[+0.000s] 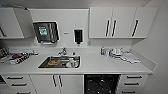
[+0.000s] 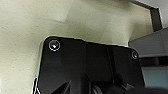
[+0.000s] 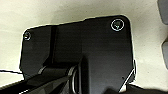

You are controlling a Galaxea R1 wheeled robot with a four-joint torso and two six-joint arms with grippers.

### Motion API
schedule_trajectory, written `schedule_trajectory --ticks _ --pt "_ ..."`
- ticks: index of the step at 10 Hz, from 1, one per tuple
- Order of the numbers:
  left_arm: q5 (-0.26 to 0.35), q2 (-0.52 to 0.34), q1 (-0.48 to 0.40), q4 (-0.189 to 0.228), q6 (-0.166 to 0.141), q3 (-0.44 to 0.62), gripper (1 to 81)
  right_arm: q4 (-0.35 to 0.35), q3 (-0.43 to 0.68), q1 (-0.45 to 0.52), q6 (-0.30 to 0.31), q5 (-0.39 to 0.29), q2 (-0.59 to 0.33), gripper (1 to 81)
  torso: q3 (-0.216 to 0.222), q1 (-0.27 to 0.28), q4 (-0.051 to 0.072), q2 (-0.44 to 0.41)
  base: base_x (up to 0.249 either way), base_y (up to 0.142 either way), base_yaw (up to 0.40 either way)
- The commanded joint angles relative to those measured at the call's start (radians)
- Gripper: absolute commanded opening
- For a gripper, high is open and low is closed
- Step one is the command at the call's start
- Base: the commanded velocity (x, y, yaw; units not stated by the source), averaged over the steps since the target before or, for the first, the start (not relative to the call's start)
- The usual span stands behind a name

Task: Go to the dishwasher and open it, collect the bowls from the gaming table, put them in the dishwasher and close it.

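Here the kitchenette is faced squarely, and the dishwasher [image 1: 101,83] — a cabinet-width bay under the white countertop [image 1: 100,65], below and to the right of the steel sink [image 1: 60,62] — is seen as a dark rectangle with faint glints inside. It is judged that the appliance stands open, its interior exposed, though the door itself is cut off at the frame's lower edge and cannot be confirmed. If so, the opening step is done and the bowls have yet to be fetched; none are made out here with certainty, only an orange shape lying in the sink that is too blurred to name. The next move would call for a turn away from the counter toward the gaming table. Whether either gripper is wide or closed cannot be told — pale speckled floor [image 2: 22,37] is seen past the wrist plates.
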Motion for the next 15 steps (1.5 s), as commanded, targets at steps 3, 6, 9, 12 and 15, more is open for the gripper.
schedule_trajectory --ticks 3,6,9,12,15 --pt "0.043 -0.014 -0.049 0.009 0.006 0.006 81.1 -0.007 -0.112 0.053 -0.003 -0.05 0.06 81.1 0.0 0.0 0.0 0.0 0.0 0.0 0.0" --pt "0.045 -0.008 -0.055 0.021 0.009 -0.018 81.1 -0.007 -0.109 0.052 -0.003 -0.049 0.062 81.1 0.0 0.0 0.0 0.0 0.0 0.0 0.0" --pt "0.049 0.029 -0.056 0.029 0.009 -0.093 81.1 -0.005 -0.109 0.05 -0.003 -0.049 0.062 81.1 0.0 0.0 0.0 0.0 0.0 0.0 0.0" --pt "0.051 0.035 -0.055 0.027 0.008 -0.106 81.1 -0.007 -0.109 0.05 -0.003 -0.049 0.062 81.1 0.0 0.0 0.0 0.0 0.0 0.0 0.077" --pt "0.052 0.035 -0.056 0.025 0.008 -0.106 81.1 -0.007 -0.108 0.052 -0.003 -0.049 0.063 81.1 0.0 0.0 0.0 0.0 0.0 0.0 0.223"
